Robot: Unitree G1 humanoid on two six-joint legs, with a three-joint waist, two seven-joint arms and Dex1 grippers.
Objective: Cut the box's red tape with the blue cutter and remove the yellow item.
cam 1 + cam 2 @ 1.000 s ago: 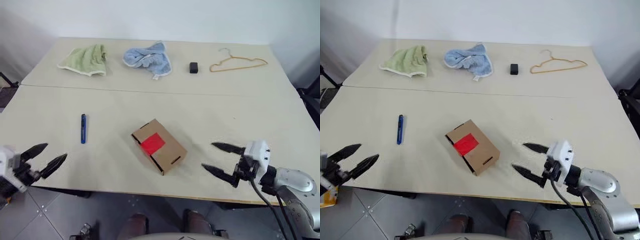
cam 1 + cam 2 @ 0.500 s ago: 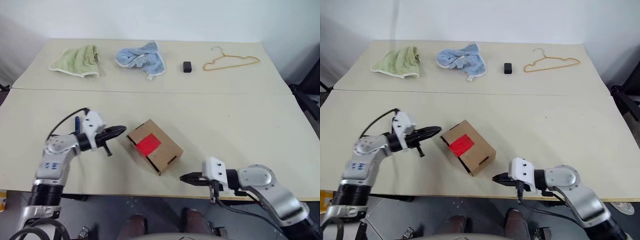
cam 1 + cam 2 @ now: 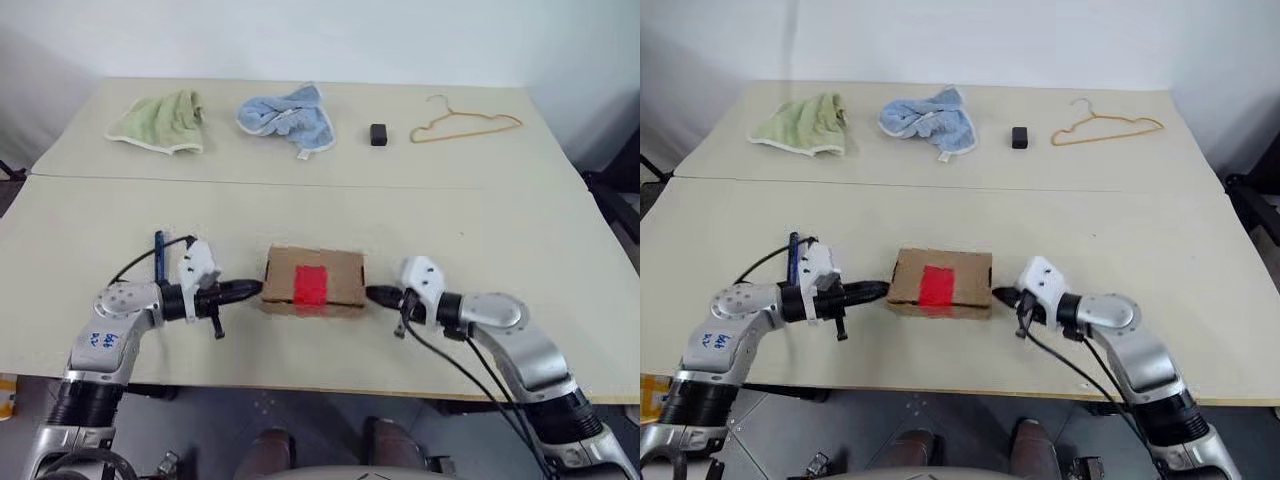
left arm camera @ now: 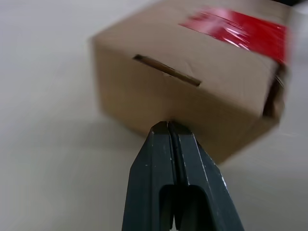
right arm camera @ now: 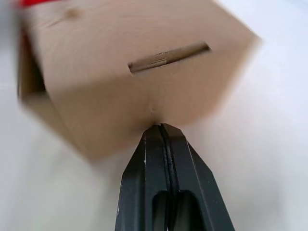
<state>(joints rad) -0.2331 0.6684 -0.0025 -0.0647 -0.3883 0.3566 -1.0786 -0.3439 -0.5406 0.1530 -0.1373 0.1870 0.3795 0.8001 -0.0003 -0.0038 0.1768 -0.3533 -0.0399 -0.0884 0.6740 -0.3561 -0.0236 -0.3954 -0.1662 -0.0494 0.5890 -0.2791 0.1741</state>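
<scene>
In the left eye view the box [image 3: 313, 282] sits at the centre of the frame on the pale tabletop [image 3: 450, 215], its long side level across the picture, with the red tape [image 3: 310, 285] a square patch on the middle of its top. The left tool [image 3: 252, 290] comes in from the left, fingers pressed together, tip at the box's left end. The right tool [image 3: 375, 294] comes in from the right, likewise closed, tip at the box's right end. Neither holds anything. The blue cutter [image 3: 158, 249] lies left of centre, just behind the left arm. Along the upper edge lie a green towel [image 3: 160, 121], a blue cloth [image 3: 287, 115], a small black block [image 3: 378, 134] and a tan hanger [image 3: 465, 120].

In the left wrist view the closed fingers [image 4: 159, 183] meet the box's end wall below a tab slot [image 4: 166, 70].

In the right wrist view the closed fingers [image 5: 150, 183] touch the opposite end wall, below its slot [image 5: 168, 57].
</scene>
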